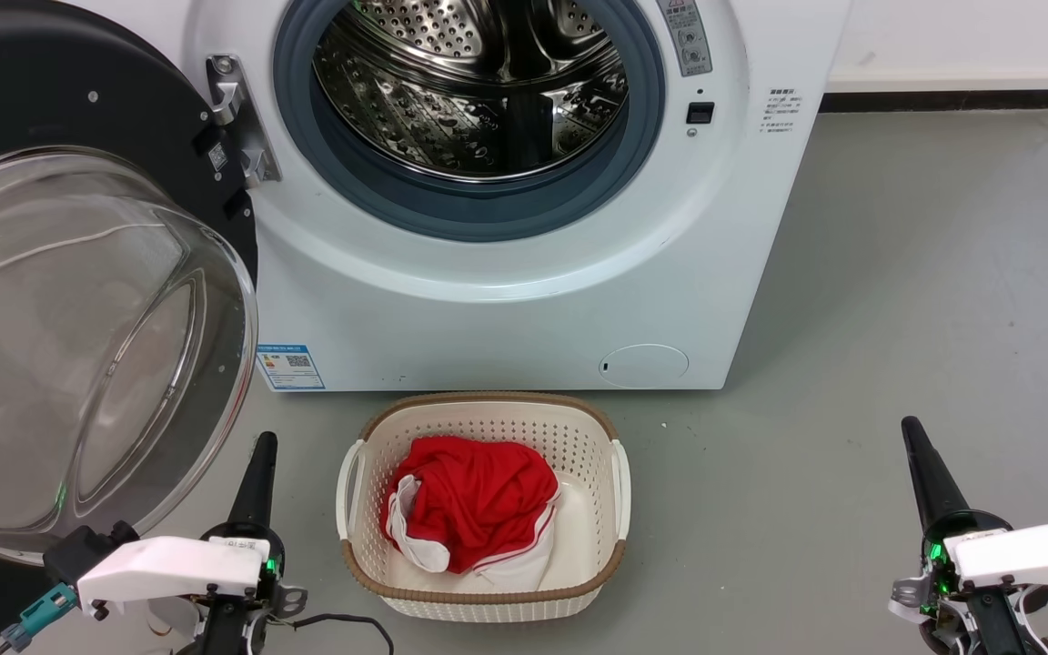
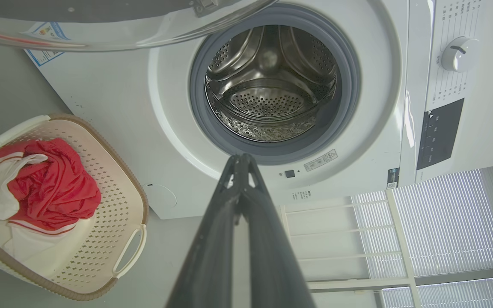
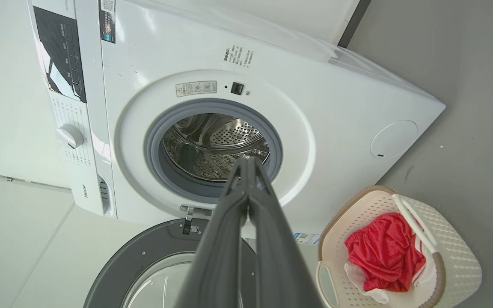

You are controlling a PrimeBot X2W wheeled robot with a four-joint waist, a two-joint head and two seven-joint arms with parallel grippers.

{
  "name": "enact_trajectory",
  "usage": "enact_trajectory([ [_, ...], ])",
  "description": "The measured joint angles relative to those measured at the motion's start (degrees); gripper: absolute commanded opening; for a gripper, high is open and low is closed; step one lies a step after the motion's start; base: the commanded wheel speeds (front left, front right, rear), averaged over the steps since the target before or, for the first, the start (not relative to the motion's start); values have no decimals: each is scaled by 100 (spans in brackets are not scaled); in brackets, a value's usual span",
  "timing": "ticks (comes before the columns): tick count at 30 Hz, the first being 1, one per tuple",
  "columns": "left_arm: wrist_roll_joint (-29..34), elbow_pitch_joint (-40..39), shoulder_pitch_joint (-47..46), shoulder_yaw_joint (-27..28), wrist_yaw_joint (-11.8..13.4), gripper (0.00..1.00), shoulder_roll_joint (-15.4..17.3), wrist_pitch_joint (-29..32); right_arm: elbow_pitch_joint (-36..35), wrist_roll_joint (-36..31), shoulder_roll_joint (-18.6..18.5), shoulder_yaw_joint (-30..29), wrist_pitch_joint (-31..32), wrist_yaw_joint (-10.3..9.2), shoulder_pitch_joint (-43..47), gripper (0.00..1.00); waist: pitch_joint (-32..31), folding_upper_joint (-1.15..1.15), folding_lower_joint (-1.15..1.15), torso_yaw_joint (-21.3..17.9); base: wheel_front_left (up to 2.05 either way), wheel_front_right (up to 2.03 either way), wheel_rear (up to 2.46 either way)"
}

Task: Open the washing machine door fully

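Head camera looks down, close — wrist cameras, rolled sideways, share the washing machine.

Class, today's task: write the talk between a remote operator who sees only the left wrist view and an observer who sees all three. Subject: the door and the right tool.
Operator: My left wrist view shows just a sliver of the door. How far open is it?
Observer: In the head view the door stands swung wide to the robot's left, clear of the drum, its inner side toward the camera.
Operator: Where is the right tool?
Observer: The right tool is shut and empty, low on the robot's right over the floor, apart from the machine.
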Motion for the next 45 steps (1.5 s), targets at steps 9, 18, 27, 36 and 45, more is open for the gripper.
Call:
enact_trajectory([
  [9, -449, 18, -15, 54, -37, 0, -7, 112, 58, 450, 0, -30, 85, 0, -47, 0, -40, 0, 0, -1, 0, 0, 0],
  [18, -868, 37, -19, 108, -57, 0, -15, 209, 114, 859, 1, -60, 179, 0, -60, 0, -80, 0, 0, -1, 0, 0, 0],
  [27, -1257, 58, -23, 144, -97, 0, -22, 310, 155, 1239, 3, -88, 254, 0, -83, 0, -119, 0, 0, -2, 0, 0, 0],
  [36, -1626, 77, -29, 179, -123, 0, -26, 394, 198, 1599, 8, -116, 330, 0, -143, 0, -159, 0, 0, -3, 0, 0, 0],
  [45, -1820, 87, -32, 201, -133, 0, -30, 444, 225, 1779, 16, -138, 377, 0, -151, 0, -179, 0, 0, -3, 0, 0, 0],
])
